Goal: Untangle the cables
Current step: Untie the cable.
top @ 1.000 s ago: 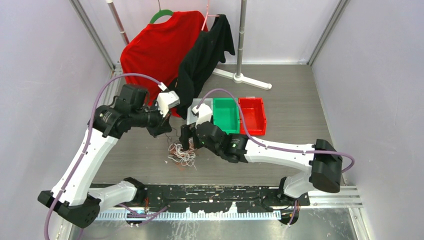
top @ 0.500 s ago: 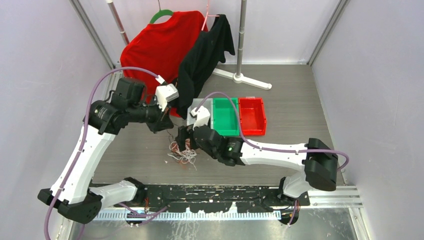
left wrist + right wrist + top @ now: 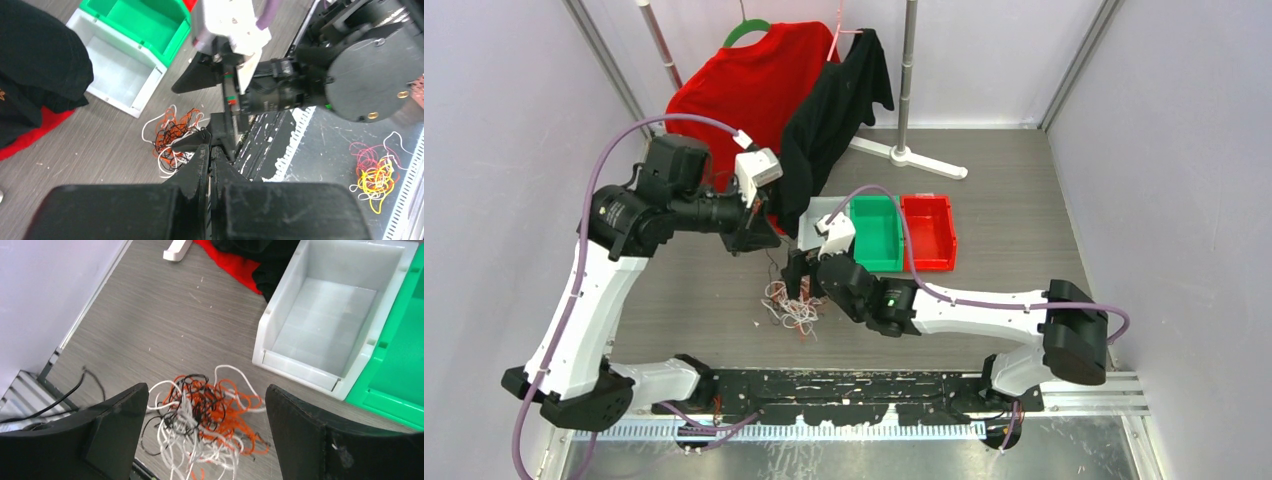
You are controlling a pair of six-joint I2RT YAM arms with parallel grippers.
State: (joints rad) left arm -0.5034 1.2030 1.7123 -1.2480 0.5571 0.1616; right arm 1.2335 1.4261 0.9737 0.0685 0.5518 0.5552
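The cables (image 3: 790, 305) lie as one tangle of black, orange and white cords on the grey table, also seen from the left wrist (image 3: 172, 134). My right gripper (image 3: 799, 275) hovers well above the cables (image 3: 210, 415), open wide, its two fingers straddling the heap without touching it. My left gripper (image 3: 762, 240) is raised behind and left of the tangle, jaws pressed shut (image 3: 210, 147). In the top view a thin black strand (image 3: 773, 268) runs from its tips down to the heap. The pinch itself is hidden.
A pale grey bin (image 3: 822, 215), a green bin (image 3: 876, 232) and a red bin (image 3: 929, 232) stand in a row behind the tangle. Red and black garments (image 3: 754, 90) hang on a rack at the back. A small yellow-orange cord bundle (image 3: 372, 170) lies on the metal ledge.
My left gripper has lifted and drawn back away from the tangle, still shut. The right gripper shifted slightly over the heap and stayed open.
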